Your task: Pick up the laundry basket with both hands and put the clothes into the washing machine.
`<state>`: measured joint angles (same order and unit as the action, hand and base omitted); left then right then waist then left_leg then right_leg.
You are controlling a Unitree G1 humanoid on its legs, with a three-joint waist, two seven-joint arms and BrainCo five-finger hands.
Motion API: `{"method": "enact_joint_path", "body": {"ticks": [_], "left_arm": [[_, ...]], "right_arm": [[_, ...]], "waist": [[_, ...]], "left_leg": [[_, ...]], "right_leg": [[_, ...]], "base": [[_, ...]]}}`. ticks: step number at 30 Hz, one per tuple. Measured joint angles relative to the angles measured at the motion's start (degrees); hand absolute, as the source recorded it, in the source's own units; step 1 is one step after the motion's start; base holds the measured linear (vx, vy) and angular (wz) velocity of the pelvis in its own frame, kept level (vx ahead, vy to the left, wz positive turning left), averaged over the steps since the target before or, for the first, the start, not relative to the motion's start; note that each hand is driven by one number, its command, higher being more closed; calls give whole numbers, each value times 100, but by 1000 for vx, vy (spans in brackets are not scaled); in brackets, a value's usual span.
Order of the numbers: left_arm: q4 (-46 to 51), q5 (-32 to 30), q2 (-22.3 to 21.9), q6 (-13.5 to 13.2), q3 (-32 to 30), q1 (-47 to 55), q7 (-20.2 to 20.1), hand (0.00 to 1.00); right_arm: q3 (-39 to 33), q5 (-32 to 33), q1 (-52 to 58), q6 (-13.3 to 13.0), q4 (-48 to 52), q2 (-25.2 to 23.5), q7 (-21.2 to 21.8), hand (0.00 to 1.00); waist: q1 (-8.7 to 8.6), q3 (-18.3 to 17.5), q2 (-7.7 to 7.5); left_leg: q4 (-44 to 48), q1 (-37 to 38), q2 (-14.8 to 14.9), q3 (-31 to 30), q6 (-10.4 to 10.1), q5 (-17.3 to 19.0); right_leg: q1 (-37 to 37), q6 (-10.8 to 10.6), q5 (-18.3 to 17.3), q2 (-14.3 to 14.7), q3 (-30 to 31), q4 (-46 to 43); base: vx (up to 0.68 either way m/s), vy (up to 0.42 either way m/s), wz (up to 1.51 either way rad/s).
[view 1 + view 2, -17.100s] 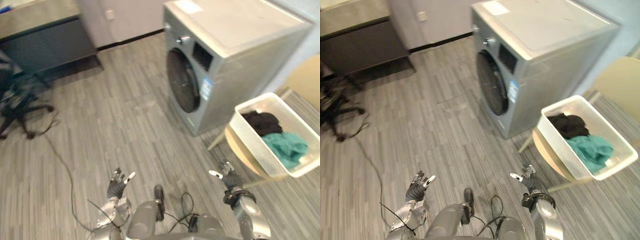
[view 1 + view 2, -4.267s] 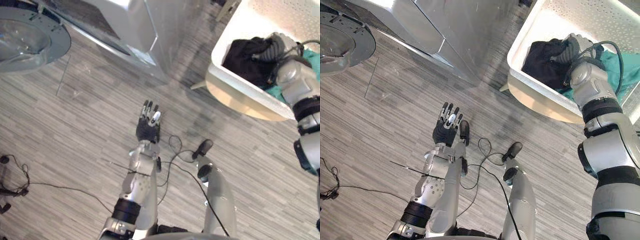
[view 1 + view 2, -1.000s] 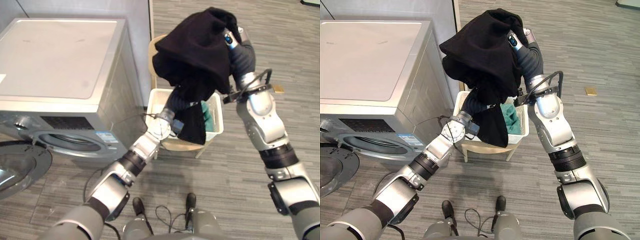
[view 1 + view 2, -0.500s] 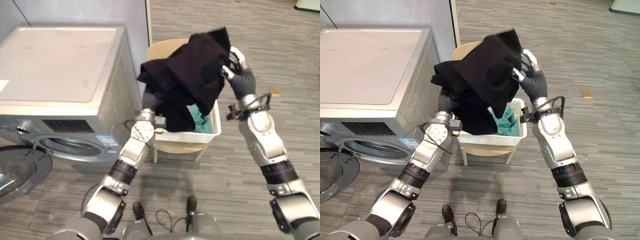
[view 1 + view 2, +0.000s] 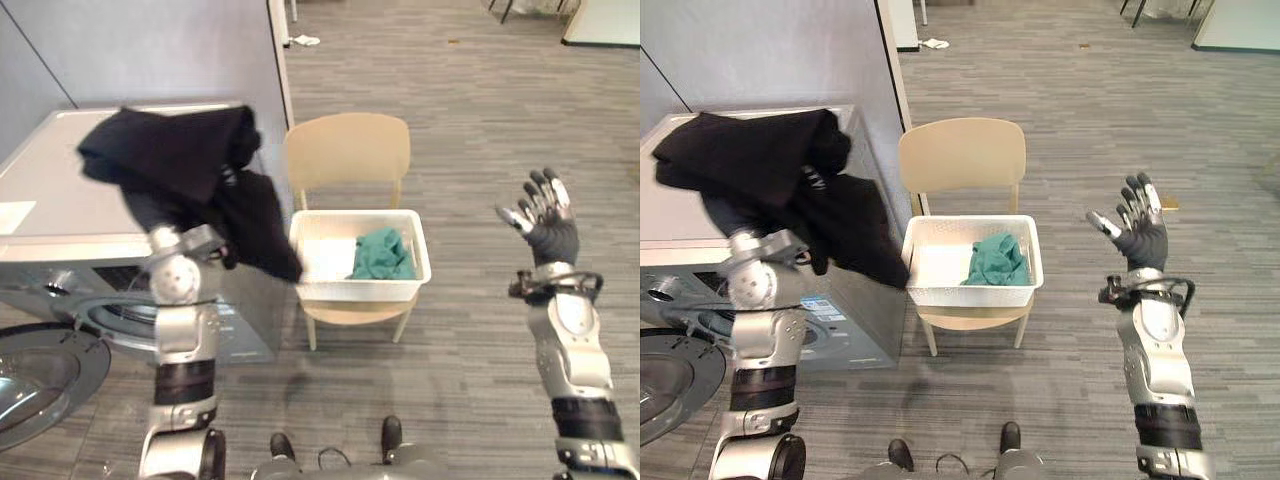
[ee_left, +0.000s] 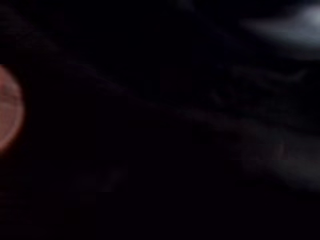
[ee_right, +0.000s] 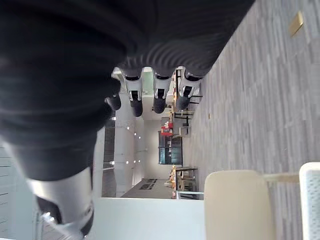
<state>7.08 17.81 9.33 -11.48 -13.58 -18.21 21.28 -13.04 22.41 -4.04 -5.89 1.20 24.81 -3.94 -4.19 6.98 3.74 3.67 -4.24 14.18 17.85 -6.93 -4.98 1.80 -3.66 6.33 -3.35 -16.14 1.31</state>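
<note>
black garment (image 5: 165,152) seemingly covers left hand, fingers unreadable; right hand (image 5: 548,233) fingers spread.

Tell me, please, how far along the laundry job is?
Done: the washing machine door is open; the black garment is out of the laundry basket. In hand: it drapes over the left arm above the machine; right hand open, empty. Left: loading it and the teal garment in the basket.
</note>
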Motion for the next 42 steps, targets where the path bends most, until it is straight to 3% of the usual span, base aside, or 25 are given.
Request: {"method": "enact_joint_path", "body": {"ticks": [2,3,5,6,7,10,12,13,14,15,18,20,22,23,24,25,27,28,29,31,33,36,40,41,42], "left_arm": [[37,91,-161,-25,9,93,-12,100],[49,183,-319,-17,43,333,-107,100],[64,188,-534,-7,43,623,-213,100],[204,208,-639,-6,8,995,-243,100],[249,240,-675,-8,-16,1173,-249,100],[516,285,-887,-3,-1,1798,-438,100],[737,292,-1038,-2,59,1985,-593,100],[766,305,-1156,33,105,2079,-775,100],[766,312,-1190,71,183,2118,-846,100],[737,389,-1206,163,276,2141,-995,100],[470,528,-1175,277,447,2249,-1289,100],[130,531,-1114,382,730,2252,-1493,100],[-1,527,-1043,447,925,2249,-1577,100],[-97,517,-946,473,1157,2257,-1632,100],[-171,517,-846,509,1418,2311,-1635,100],[-217,517,-800,510,1549,2320,-1635,100],[-330,516,-743,512,2061,2344,-1644,100],[-356,524,-788,511,2232,2358,-1652,100],[-413,527,-785,510,2236,2356,-1649,100],[-680,532,-745,515,2220,2349,-1621,100],[-836,630,-740,561,2250,2346,-1611,100],[-1105,760,-761,631,2547,2251,-1614,100],[-1260,866,-1072,767,2898,2133,-1630,100],[-1299,866,-1247,785,2875,2138,-1653,100],[-1255,864,-1222,776,2850,2180,-1762,100]], "right_arm": [[-328,-63,320,62,-126,-82,35,0],[-631,-156,456,187,-426,-280,19,0],[-1098,-307,587,342,-773,-536,-39,0],[-1409,-536,640,529,-971,-787,-163,0],[-1555,-661,683,601,-984,-908,-216,0],[-2365,-1638,1189,986,-1107,-1235,-383,0],[-3013,-2316,1426,1310,-1431,-1324,-379,0],[-3407,-2983,1529,1652,-1778,-1337,-320,0],[-3512,-3206,1602,1754,-1932,-1330,-299,0],[-3659,-3523,1668,1811,-2439,-1326,-186,0],[-3817,-3794,1671,1710,-4143,-1295,211,0],[-3828,-3829,1627,1632,-5662,-1278,484,0],[-3724,-3779,1553,1632,-6184,-1345,707,0],[-3524,-3634,1559,1622,-6317,-1454,835,0],[-3320,-3465,1591,1584,-6316,-1567,949,0],[-3194,-3394,1612,1571,-6315,-1611,998,0],[-2601,-3156,1798,1495,-6158,-1803,1037,0],[-2249,-2965,1784,1459,-6087,-1924,1019,0],[-2098,-2877,1741,1437,-6057,-2005,1013,0],[-1567,-2576,1627,1359,-5917,-2267,929,0],[-1279,-2470,1489,1351,-5822,-2378,754,0],[-1057,-2476,1463,1335,-5814,-2348,738,0],[-893,-2470,1587,1343,-5585,-2187,672,0],[-875,-2449,1658,1330,-5483,-2171,630,0],[-833,-2421,1845,1322,-5327,-2199,588,0]], "waist": [[-9,-2,112],[-10,7,128],[-36,40,39],[62,96,-15],[94,113,-36],[128,77,29],[21,67,47],[-4,44,87],[-4,-3,161],[-9,-20,166],[77,-30,-11],[268,-21,37],[280,19,11],[267,63,3],[252,91,-34],[200,99,-52],[76,100,-109],[88,172,-195],[123,219,-227],[179,327,-279],[198,375,-471],[134,313,-551],[2,310,-235],[-39,347,-179],[66,289,-57]], "left_leg": [[321,-511,86,-224,170,-138],[424,-875,17,-246,449,-572],[80,-858,-176,-247,676,-1019],[1320,-939,-27,212,1088,35],[1836,-900,30,342,1119,362],[2841,-352,402,630,912,1171],[2905,-128,643,701,924,1244],[2539,103,769,771,827,1151],[2274,245,781,772,705,973],[1903,331,664,780,427,1141],[1856,198,366,540,200,1353],[1843,166,57,336,183,1669],[1815,136,-213,203,250,1953],[1915,109,-479,48,372,2119],[1986,86,-724,-182,515,2242],[1998,77,-802,-291,550,2265],[2047,-31,-1134,-760,770,2241],[2058,-15,-1217,-891,852,2243],[2056,14,-1214,-909,872,2250],[2003,111,-1107,-868,891,2297],[1728,257,-1090,-625,877,2306],[1464,514,-1090,-596,653,2450],[1989,628,-882,-594,438,2285],[2928,509,-685,-493,411,2121],[4377,155,-214,-390,442,1859]], "right_leg": [[267,202,-275,14,-333,-438],[431,417,-609,10,-416,-785],[445,624,-621,-254,-747,-823],[342,635,-611,-373,-1044,-824],[246,638,-603,-432,-1154,-816],[10,644,-594,-677,-1889,-800],[5,584,-552,-804,-2366,-800],[11,489,-487,-881,-2678,-814],[26,435,-450,-886,-2760,-820],[35,320,-358,-944,-2874,-828],[-135,110,-92,-1237,-3224,-882],[-172,-15,-156,-1712,-3366,-1365],[-145,-80,-315,-2180,-3482,-1872],[-114,174,-530,-2597,-3374,-2335],[128,859,-977,-2719,-2604,-2690],[285,1144,-1299,-2623,-2030,-2749],[512,1270,-2153,-1971,-148,-2773],[639,884,-2342,-1741,389,-2997],[758,741,-2408,-1613,470,-3166],[1226,508,-2458,-1157,194,-3618],[1649,400,-2321,-1058,-666,-3501],[1641,747,-1666,-834,-938,-3135],[1213,745,-1803,-903,-1262,-3402],[1151,713,-1972,-882,-1421,-3783],[767,788,-1903,-366,-1389,-2964]], "base": [[-105,-65,120],[-146,-75,162],[-168,-61,157],[-131,-67,119],[-56,-62,109],[-42,23,120],[-99,131,165],[-98,187,153],[-114,296,143],[-70,250,86],[-75,314,90],[-74,353,72],[-112,265,68],[-125,248,96],[-95,168,94],[-36,135,114],[53,140,140],[95,111,96],[99,75,31],[62,37,-14],[152,-19,-35],[299,-34,-12],[488,-52,22],[370,-167,3],[191,-194,-18]]}}
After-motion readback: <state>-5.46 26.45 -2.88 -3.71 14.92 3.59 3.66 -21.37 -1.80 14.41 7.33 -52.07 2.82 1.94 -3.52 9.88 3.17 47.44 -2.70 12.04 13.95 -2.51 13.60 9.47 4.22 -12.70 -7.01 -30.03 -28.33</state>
